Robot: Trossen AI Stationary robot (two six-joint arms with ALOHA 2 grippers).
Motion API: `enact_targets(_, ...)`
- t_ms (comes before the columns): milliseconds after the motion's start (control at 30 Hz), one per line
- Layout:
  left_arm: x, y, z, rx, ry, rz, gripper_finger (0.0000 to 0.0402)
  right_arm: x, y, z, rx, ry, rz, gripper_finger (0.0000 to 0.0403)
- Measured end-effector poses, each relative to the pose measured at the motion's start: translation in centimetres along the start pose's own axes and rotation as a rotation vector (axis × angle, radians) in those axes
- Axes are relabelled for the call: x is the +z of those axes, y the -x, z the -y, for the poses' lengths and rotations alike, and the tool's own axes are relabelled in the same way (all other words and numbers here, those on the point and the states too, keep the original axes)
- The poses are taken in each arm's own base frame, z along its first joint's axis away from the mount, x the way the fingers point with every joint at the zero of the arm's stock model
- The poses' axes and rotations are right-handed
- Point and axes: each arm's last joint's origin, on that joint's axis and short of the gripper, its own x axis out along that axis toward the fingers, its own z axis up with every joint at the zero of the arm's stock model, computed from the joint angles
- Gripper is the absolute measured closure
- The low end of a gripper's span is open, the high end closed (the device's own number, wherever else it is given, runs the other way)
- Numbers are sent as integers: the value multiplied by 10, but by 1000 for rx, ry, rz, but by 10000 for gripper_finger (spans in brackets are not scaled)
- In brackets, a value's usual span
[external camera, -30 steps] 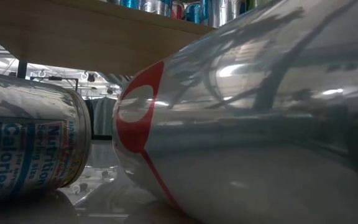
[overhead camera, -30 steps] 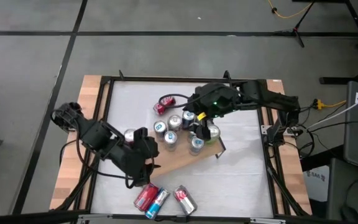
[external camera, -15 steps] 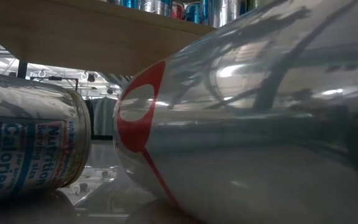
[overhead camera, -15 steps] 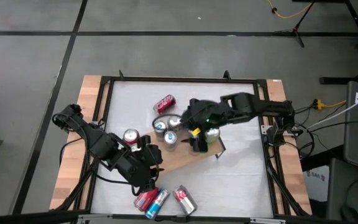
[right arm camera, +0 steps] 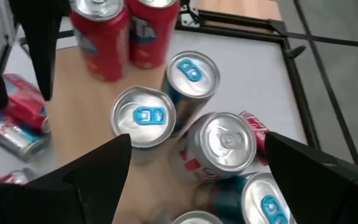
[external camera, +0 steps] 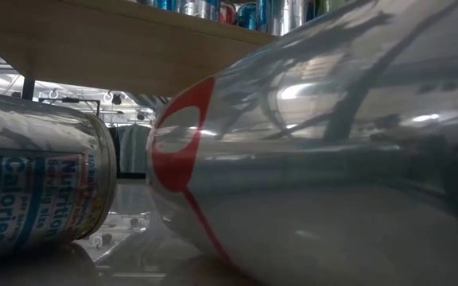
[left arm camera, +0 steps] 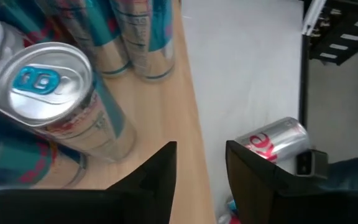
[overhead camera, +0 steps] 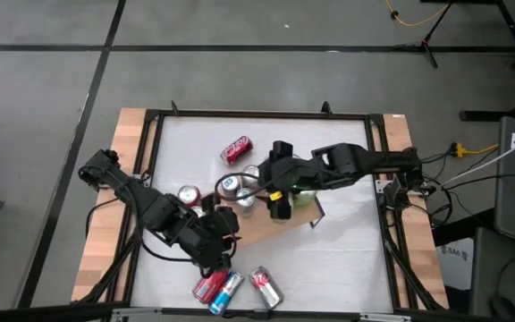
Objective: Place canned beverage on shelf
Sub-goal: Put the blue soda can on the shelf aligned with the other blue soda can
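Note:
The shelf (overhead camera: 262, 231) is a light-brown board lying slantwise mid-table, and several cans stand upright on it (overhead camera: 231, 185). My right gripper (right arm camera: 197, 140) hangs open above this cluster, with a silver can's top (right arm camera: 227, 144) and a blue-tabbed one (right arm camera: 143, 117) below, between its fingers; it touches neither. My left gripper (left arm camera: 201, 155) is partly shut and holds nothing, slanting down over the shelf's near-left edge (left arm camera: 188, 118). A silver-and-red can (left arm camera: 272, 140) lies on its side on the table beyond that edge. In the high view the left gripper (overhead camera: 223, 236) is above the lying cans (overhead camera: 211, 286).
A red can (overhead camera: 237, 149) lies on the table at the far side, and two cans stand left of the cluster. Three cans lie at the near edge (overhead camera: 266, 287); two of them fill the low view (external camera: 332, 159). A black frame (overhead camera: 155, 121) rims the table.
My left gripper has sunk. My right gripper has sunk a little over the cans on the shelf, and has turned. The cans have kept their places.

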Motion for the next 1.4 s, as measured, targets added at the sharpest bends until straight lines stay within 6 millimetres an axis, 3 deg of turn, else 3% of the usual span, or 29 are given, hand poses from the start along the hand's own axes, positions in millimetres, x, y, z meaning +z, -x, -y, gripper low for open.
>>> enact_targets(333,-1,-20,-10,47,18,-18,276,-10,-20,-2,-152,24,-54,47)
enact_targets(667,-1,-22,-14,70,15,-34,276,-15,-35,-2,-174,22,-63,47)
enact_targets(1400,-5,-19,-18,95,-8,-69,276,-13,-35,-3,-149,11,-40,47)
